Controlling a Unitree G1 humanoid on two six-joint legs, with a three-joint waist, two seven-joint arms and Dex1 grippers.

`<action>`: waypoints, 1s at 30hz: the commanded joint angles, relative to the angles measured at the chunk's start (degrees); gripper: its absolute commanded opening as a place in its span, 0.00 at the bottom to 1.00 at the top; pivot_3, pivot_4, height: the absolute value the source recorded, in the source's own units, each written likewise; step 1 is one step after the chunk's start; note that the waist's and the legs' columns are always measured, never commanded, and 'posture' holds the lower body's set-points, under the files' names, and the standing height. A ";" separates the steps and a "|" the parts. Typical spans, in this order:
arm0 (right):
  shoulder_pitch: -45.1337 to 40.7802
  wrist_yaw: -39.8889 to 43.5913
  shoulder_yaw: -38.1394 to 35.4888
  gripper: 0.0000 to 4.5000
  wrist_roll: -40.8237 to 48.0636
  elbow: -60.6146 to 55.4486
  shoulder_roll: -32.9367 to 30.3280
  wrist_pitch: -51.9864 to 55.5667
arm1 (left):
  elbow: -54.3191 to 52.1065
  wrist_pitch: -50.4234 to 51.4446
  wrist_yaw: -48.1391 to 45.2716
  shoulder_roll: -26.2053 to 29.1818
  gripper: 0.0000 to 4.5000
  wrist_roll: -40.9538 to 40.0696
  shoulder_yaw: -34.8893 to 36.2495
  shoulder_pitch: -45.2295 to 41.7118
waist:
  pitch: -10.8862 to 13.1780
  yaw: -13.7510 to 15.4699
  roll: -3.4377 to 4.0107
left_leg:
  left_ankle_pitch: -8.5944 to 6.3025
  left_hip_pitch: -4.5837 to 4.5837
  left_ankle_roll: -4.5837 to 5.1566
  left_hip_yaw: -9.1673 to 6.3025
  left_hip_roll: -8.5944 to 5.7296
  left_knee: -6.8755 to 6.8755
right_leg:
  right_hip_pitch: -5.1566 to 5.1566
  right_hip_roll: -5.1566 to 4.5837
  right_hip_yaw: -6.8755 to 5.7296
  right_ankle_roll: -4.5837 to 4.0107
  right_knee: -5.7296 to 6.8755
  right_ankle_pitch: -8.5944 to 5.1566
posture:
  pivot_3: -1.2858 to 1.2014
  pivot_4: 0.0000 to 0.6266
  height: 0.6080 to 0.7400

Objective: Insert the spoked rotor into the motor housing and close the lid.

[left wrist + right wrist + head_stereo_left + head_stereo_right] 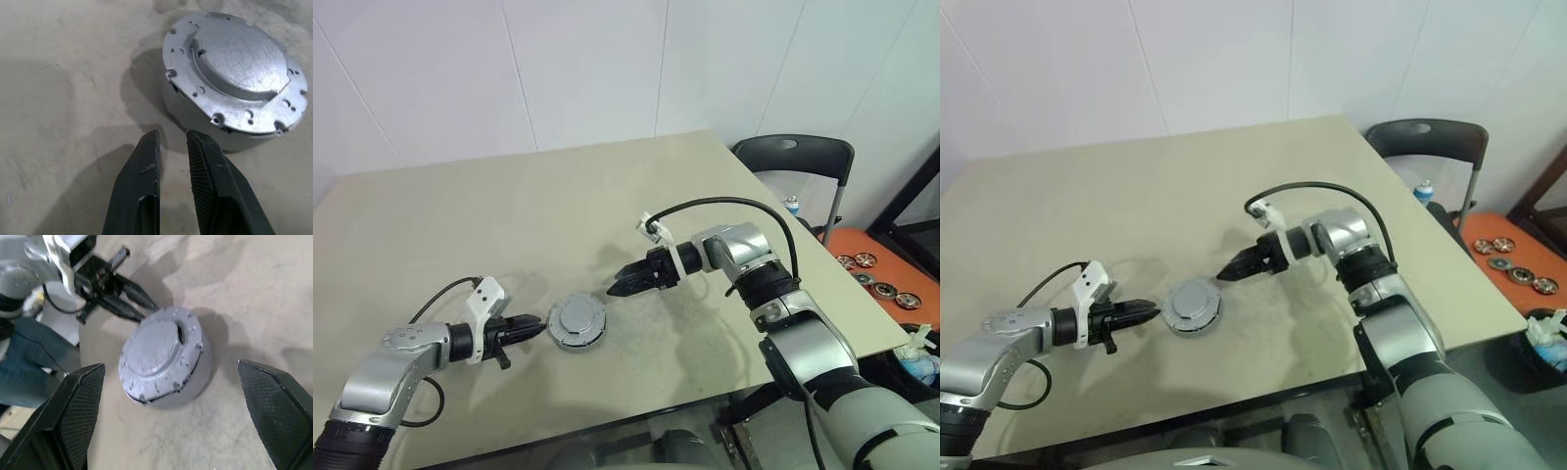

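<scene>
From the head, the motor housing [578, 323] sits on the beige table [509, 215] with the lid [578, 316] shut on top. The left pincer [533, 331] lies just beside it; the right pincer [619, 287] hangs near its other side.

The left wrist view shows that pincer's fingers [142, 191] nearly together, holding nothing, close to the housing.

The right wrist view shows its fingers [78, 406] wide apart above the closed housing.

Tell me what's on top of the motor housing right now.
The lid lies closed on the motor housing, plain grey face up. Anything inside is covered by it.
</scene>
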 commanded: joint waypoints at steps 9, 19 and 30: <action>0.73 10.35 7.20 1.00 3.40 -8.45 -7.95 7.11 | -3.84 1.27 1.61 -0.15 0.21 -0.52 1.65 1.41 | 0.00 0.10 0.00 | -0.05 -0.06 0.10 0.01 0.00 0.05 | -0.03 -0.01 0.00 0.00 0.00 0.00 | 0.52 0.00 1.00; 2.63 0.42 2.82 1.00 1.27 -9.91 -3.86 -9.88 | -3.64 2.78 1.16 -0.77 0.21 -2.38 2.39 0.49 | -0.01 -0.19 -0.03 | -0.12 -0.02 0.21 0.02 0.02 0.05 | -0.03 0.01 -0.01 0.01 0.04 0.01 | 0.52 0.00 1.00; 9.61 -2.29 8.98 1.00 -6.18 -13.94 -0.23 -33.74 | -6.09 2.09 0.17 0.04 0.21 -3.28 3.56 4.38 | -0.05 -0.30 -0.15 | 0.01 -0.04 -0.01 0.11 0.02 0.06 | -0.03 0.00 -0.01 0.02 -0.01 0.02 | 0.52 0.00 1.00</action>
